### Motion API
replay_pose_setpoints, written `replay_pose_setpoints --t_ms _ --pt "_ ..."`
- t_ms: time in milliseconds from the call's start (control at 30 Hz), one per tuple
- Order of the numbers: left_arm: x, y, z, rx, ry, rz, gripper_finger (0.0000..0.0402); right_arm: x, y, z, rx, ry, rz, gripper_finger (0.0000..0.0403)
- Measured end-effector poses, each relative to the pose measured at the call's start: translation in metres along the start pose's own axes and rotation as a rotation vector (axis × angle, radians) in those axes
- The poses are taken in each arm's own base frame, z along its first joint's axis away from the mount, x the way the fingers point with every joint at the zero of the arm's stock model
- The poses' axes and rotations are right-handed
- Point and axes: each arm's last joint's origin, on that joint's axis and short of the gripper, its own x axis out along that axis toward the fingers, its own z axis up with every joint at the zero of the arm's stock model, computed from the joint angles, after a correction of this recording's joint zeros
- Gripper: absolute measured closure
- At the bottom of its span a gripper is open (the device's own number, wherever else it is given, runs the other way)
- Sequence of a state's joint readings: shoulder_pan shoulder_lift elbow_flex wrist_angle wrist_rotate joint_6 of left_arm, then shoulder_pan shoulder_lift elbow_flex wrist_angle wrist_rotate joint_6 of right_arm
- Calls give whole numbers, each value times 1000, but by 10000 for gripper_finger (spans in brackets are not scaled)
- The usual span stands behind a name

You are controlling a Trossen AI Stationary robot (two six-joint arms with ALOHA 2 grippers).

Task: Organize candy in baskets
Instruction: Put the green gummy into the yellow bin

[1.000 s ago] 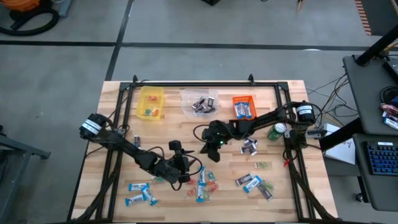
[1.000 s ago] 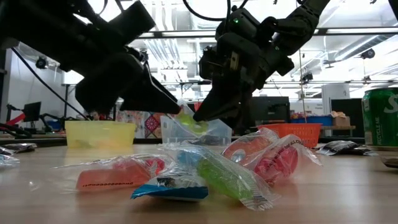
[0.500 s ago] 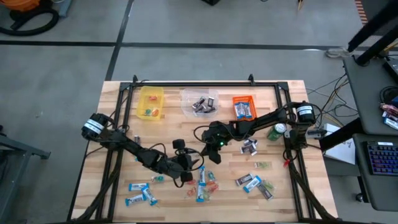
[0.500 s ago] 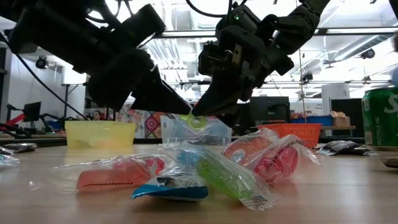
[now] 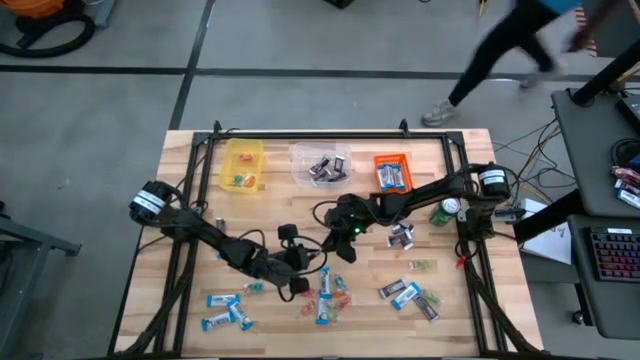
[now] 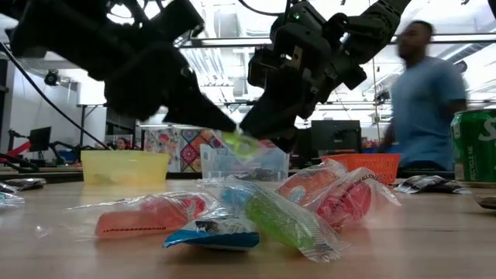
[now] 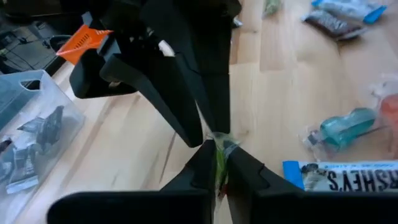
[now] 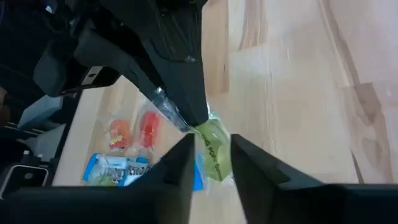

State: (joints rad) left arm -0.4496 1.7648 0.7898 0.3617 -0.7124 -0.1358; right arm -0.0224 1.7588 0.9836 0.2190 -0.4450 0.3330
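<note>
A person (image 6: 422, 93) is blurring past behind the table. The green can (image 6: 474, 147) is running off the low view's edge, its label perhaps unreadable.

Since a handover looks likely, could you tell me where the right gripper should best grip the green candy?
Probably the green candy by its free end, which sticks out past the left gripper and its shut fingertips. Come from the side opposite the left gripper: the open fingers of the right gripper straddle that end.
</note>
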Motion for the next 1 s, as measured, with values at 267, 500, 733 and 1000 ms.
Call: replay_pose_setpoints --t_ms 267,500,733,1000 --pt "-32 30 20 5 67 40 401 -29 6 19 33 -66 -9 229" --pt "-66 85 23 -60 206 268 401 -59 26 31 -13 -126 -67 225" --pt "-80 151 16 -213 331 522 402 -72 39 34 -56 -157 -121 238" --pt "-66 225 -6 -352 586 658 401 -71 38 28 -36 -100 -139 241"
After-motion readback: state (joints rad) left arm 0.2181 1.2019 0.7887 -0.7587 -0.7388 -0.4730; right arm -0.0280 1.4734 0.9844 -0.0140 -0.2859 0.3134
